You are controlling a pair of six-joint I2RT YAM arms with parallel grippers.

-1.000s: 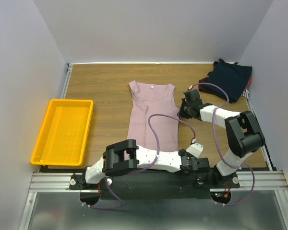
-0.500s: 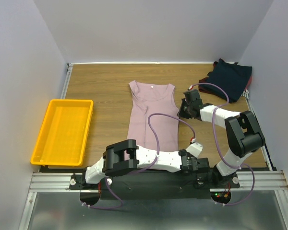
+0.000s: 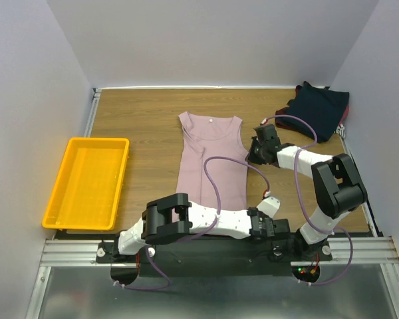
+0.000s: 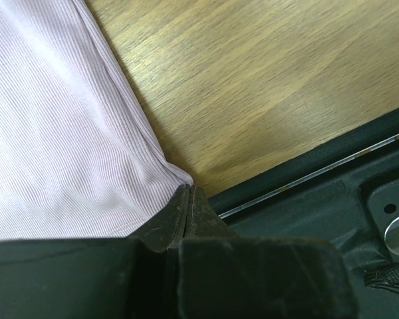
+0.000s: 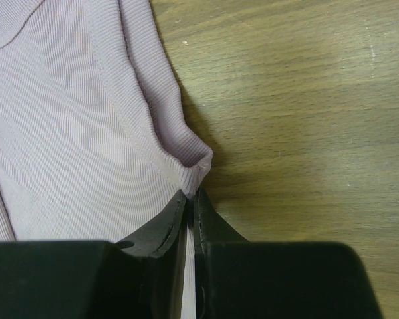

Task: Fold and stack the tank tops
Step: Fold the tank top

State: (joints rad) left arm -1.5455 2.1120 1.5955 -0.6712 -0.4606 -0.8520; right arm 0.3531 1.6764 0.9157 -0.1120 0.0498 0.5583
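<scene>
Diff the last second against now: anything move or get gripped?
The left gripper closed on the hem corner of the pink top. From above, neither arm visibly shifts. Unchanged: the right gripper pinching the top's armhole edge, the top lying flat, the navy pile, the tray.

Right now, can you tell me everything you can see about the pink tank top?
The pink tank top is soft, finely ribbed knit, sleeveless with a scoop neck. It lies flat on the wooden table, neck toward the far wall. The left gripper pinches its near right corner; the right gripper pinches its right edge higher up.
</scene>
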